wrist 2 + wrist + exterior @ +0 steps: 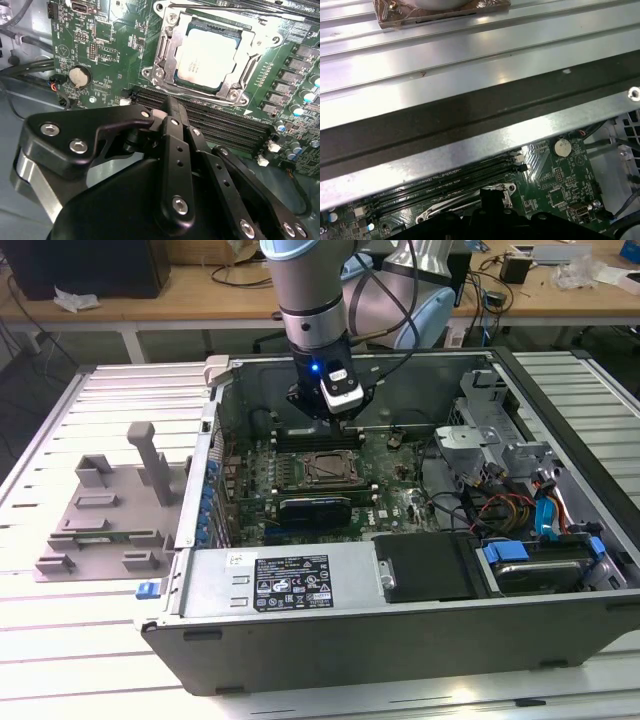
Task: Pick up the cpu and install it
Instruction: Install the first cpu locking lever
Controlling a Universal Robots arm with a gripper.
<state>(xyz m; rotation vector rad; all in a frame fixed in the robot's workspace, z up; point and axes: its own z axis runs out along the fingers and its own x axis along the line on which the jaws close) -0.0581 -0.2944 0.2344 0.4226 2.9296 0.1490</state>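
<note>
While hanging over the memory slots (225,125) with gripper (172,107) pinched shut on nothing, stands just far of the open socket (165,55), leaving cpu (207,60) seated flat inside it, slightly nearward and below, square, without long axis.

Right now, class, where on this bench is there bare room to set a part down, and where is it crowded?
Bare ribbed table lies in front of the grey fixture, left of the computer case in the exterior view. Inside the case it is crowded: the gripper hangs over the board beside the cpu, with cables further right.
</note>
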